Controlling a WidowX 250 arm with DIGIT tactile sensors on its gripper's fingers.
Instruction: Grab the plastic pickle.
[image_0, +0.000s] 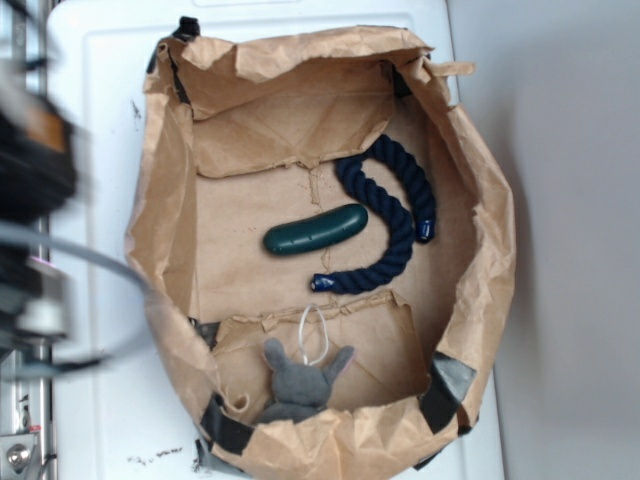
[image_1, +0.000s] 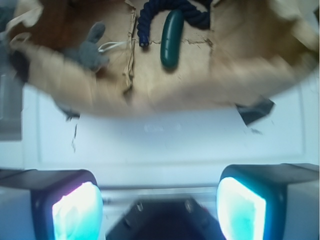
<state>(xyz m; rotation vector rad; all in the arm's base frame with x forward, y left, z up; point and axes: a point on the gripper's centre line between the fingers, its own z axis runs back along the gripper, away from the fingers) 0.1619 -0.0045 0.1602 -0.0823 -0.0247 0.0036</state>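
Exterior view shows the plastic pickle (image_0: 316, 230), glossy dark green, slightly curved with rounded ends, lying on the floor of a crumpled brown paper bag (image_0: 170, 240) laid open like a tray. A navy blue rope (image_0: 392, 215) curls around its far end, nearly touching. A grey plush toy (image_0: 298, 380) sits apart by the bag's wall. From the wrist view, the pickle (image_1: 171, 39) lies well ahead of the claw (image_1: 160, 205), roughly centred between its fingers (image_1: 77, 210), which stand wide apart and hold nothing. In the exterior view the arm (image_0: 35, 200) is blurred and cut off at the frame edge. A white table (image_0: 100, 100) lies beneath.
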